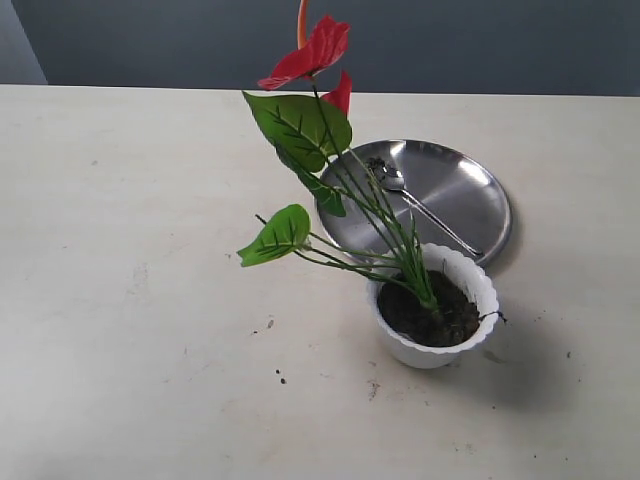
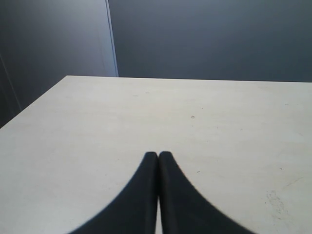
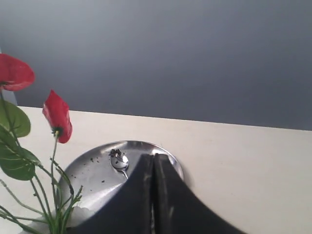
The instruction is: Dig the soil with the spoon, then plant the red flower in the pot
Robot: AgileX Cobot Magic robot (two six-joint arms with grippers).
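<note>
The red flower (image 1: 312, 52) stands in the white pot (image 1: 432, 349), its green stems rooted in the dark soil (image 1: 432, 312) and leaning left. Its blooms (image 3: 57, 115) also show in the right wrist view. The silver spoon (image 1: 418, 204) lies on the steel plate (image 1: 470, 190) behind the pot, with soil crumbs at its bowl (image 3: 119, 160). My right gripper (image 3: 154, 157) is shut with nothing in it, well short of the plate. Over bare table, my left gripper (image 2: 158, 154) is shut and empty too. Neither gripper appears in the exterior view.
Soil crumbs (image 1: 279, 376) dot the pale table (image 1: 130, 300) around the pot. A dark grey wall (image 1: 480, 40) runs behind the table's far edge. In the left wrist view the table's corner (image 2: 68, 78) and left edge show.
</note>
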